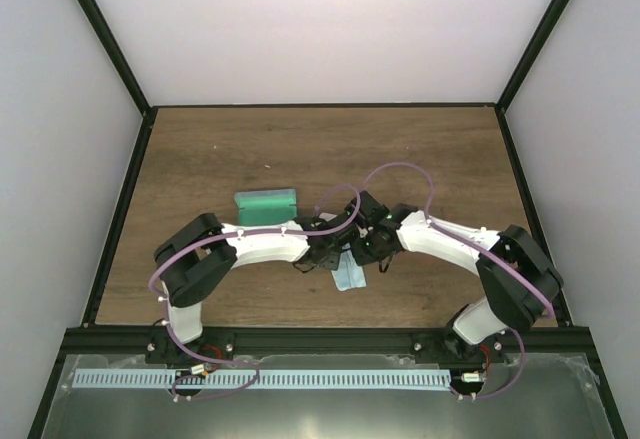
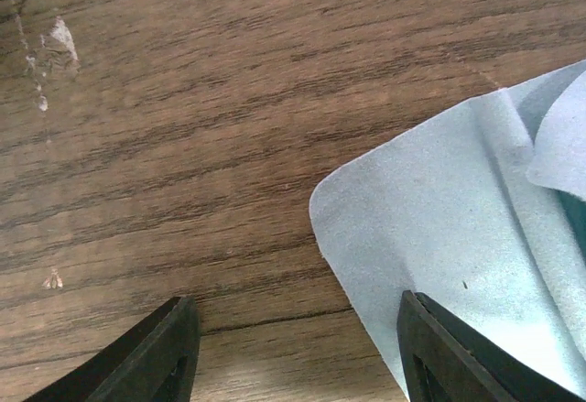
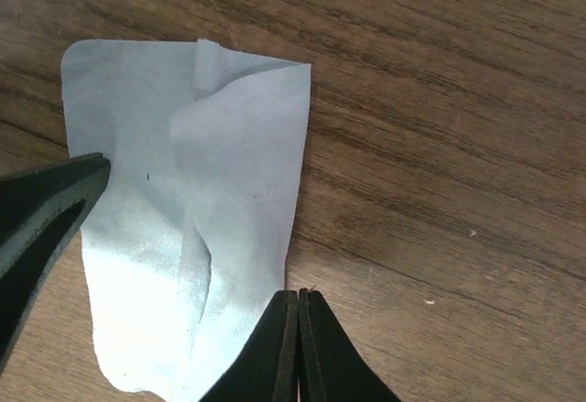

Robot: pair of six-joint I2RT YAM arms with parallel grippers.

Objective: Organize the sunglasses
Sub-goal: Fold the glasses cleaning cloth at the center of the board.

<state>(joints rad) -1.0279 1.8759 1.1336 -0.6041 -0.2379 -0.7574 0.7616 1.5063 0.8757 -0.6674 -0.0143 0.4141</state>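
Wood tabletop (image 3: 439,100) spreads beyond cloth's (image 3: 183,219) edge at the right hand (image 3: 297,298)

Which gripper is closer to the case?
Left. The left gripper sits just right of the case, toward the arm bases; right gripper is farther right, past the left one.

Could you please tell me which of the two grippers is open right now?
The left gripper: its fingers stand apart by the blue cloth, while the right gripper has its fingers pressed together.
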